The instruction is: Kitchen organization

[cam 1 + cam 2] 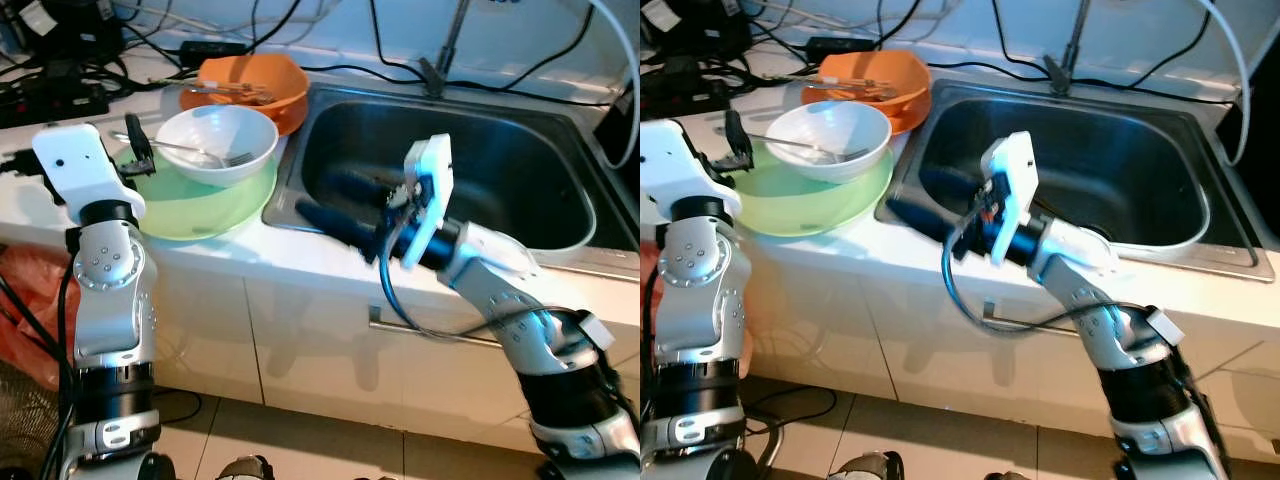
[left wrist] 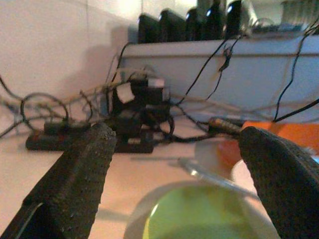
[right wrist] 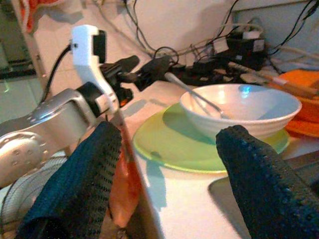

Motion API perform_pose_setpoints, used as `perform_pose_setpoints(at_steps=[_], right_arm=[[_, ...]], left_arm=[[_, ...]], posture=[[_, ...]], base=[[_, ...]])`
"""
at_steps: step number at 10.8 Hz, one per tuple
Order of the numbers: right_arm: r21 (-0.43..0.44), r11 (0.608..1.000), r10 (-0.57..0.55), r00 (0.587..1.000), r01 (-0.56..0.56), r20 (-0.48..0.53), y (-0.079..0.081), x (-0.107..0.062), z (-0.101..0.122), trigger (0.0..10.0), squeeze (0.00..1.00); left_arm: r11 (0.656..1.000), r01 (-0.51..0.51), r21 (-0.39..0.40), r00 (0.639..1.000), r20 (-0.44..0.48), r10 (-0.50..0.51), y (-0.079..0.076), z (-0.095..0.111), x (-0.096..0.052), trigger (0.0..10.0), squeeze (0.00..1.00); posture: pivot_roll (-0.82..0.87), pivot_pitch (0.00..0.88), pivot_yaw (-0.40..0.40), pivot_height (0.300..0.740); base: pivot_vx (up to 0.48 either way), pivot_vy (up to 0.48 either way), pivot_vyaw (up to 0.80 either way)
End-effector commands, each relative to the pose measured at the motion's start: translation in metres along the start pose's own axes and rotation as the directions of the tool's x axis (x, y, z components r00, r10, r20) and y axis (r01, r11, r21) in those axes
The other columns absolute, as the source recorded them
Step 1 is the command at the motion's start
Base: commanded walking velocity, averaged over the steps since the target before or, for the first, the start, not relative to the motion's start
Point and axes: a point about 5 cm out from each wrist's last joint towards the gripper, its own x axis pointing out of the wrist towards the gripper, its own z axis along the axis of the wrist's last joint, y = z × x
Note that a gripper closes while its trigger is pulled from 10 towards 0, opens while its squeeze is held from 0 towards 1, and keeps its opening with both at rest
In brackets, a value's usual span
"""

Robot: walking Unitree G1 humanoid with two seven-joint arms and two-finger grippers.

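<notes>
Both wide-spread, the left gripper [image 1: 138, 150] hovers at the green plate [image 1: 190, 205] rim, the right gripper [image 1: 335, 205] over the sink [image 1: 560, 240] edge.

Home kitchen: steel sink [image 1: 560, 225] set in white counter [image 1: 250, 245], faucet base at 12 o'clock, stacked bowls [image 1: 218, 140] at 10, cabinet drawer handle [image 1: 440, 330] below.

1. No readable text, brand, number or sign in any view
2. White tags on the black power adapters [image 2: 137, 117] at the back edge of the counter [image 1: 290, 255]: too blurred to read
3. White camera housings on both wrists: no legible marking
4. White bowl [image 1: 216, 143], green plate [image 1: 190, 205], orange bowl [image 1: 255, 85], sink [image 1: 500, 170]: plain, unlabelled
</notes>
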Motion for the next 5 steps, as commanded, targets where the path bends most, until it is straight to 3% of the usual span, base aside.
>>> perform_pose_setpoints(at_steps=[1, 2, 3, 4, 5], right_arm=[[-0.006, 0.999, 0.031, 0.999, -0.031, -0.010, 0.005, -0.001, 0.001, 10.0, 0.00], [-0.033, 0.999, -0.020, 0.999, 0.019, -0.043, 0.003, 0.000, -0.006, 10.0, 0.00], [-0.036, 0.998, -0.049, 0.998, 0.048, -0.041, 0.002, 0.001, -0.007, 10.0, 0.00], [-0.024, 0.998, -0.056, 0.998, 0.055, -0.030, 0.004, 0.002, -0.007, 10.0, 1.00], [-0.019, 0.998, -0.064, 0.998, 0.064, -0.023, 0.004, 0.003, -0.006, 10.0, 1.00]], left_arm=[[1.000, -0.011, -0.014, 1.000, -0.020, 0.010, -0.001, 0.000, 0.004, 10.0, 1.00], [0.998, 0.016, -0.068, 0.992, -0.123, -0.024, -0.006, -0.012, 0.008, 10.0, 0.00], [0.994, 0.023, -0.109, 0.983, -0.179, -0.042, -0.009, -0.019, 0.009, 10.0, 0.00], [0.988, 0.031, -0.152, 0.977, -0.204, -0.062, -0.013, -0.022, 0.010, 10.0, 0.00], [0.984, 0.035, -0.175, 0.975, -0.212, -0.072, -0.015, -0.023, 0.011, 10.0, 0.00]], posture=[[0.03, 0.092, -0.027, 0.740], [0.03, 0.095, -0.023, 0.740], [0.03, 0.096, -0.022, 0.740], [0.03, 0.096, -0.021, 0.740], [0.03, 0.097, -0.017, 0.740]], base=[[0.000, 0.000, 0.00], [0.000, 0.000, 0.00], [0.000, 0.000, 0.00], [0.000, 0.000, 0.00], [0.000, 0.000, 0.00]])
